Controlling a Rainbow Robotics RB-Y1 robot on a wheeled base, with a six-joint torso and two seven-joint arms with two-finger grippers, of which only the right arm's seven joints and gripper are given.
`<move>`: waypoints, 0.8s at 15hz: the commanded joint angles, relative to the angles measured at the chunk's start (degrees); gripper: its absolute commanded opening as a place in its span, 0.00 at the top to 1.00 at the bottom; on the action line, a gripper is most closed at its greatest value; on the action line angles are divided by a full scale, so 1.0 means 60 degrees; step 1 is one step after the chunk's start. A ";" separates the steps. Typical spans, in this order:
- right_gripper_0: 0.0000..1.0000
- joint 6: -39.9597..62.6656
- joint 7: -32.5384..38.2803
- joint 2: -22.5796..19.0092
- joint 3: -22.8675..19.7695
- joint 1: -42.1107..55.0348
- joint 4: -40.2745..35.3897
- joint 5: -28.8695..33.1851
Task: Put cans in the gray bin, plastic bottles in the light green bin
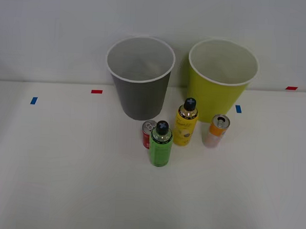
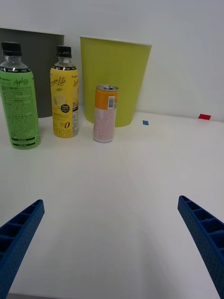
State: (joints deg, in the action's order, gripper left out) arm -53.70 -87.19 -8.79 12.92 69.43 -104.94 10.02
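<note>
The gray bin (image 1: pixel 140 78) and the light green bin (image 1: pixel 221 79) stand side by side at the back of the white table. In front of them stand a red can (image 1: pixel 148 133), a green bottle (image 1: pixel 160 144), a yellow bottle (image 1: pixel 186 123) and an orange-and-white can (image 1: pixel 216 131), all upright. In the right wrist view the green bottle (image 2: pixel 19 98), yellow bottle (image 2: pixel 64 93), orange-and-white can (image 2: pixel 105 113), light green bin (image 2: pixel 114 79) and gray bin (image 2: pixel 35 70) lie ahead. My right gripper (image 2: pixel 112 243) is open, well short of the can, its blue fingers (image 2: pixel 203 233) empty.
Small red (image 1: pixel 96 91) and blue (image 1: pixel 34 100) tape marks dot the table (image 1: pixel 63 166). A plain wall rises behind the bins.
</note>
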 commanded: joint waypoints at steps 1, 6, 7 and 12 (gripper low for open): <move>0.00 0.0000 0.0000 0.0000 0.0000 0.0000 0.0000 0.0000; 0.00 0.0000 0.0000 0.0000 0.0000 0.0000 0.0000 0.0000; 0.00 0.0000 0.0000 0.0000 0.0000 0.0000 0.0000 0.0000; 0.00 0.0000 0.0000 0.0000 0.0000 0.0000 0.0000 0.0000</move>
State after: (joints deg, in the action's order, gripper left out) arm -53.70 -87.19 -8.79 12.92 69.43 -104.94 10.02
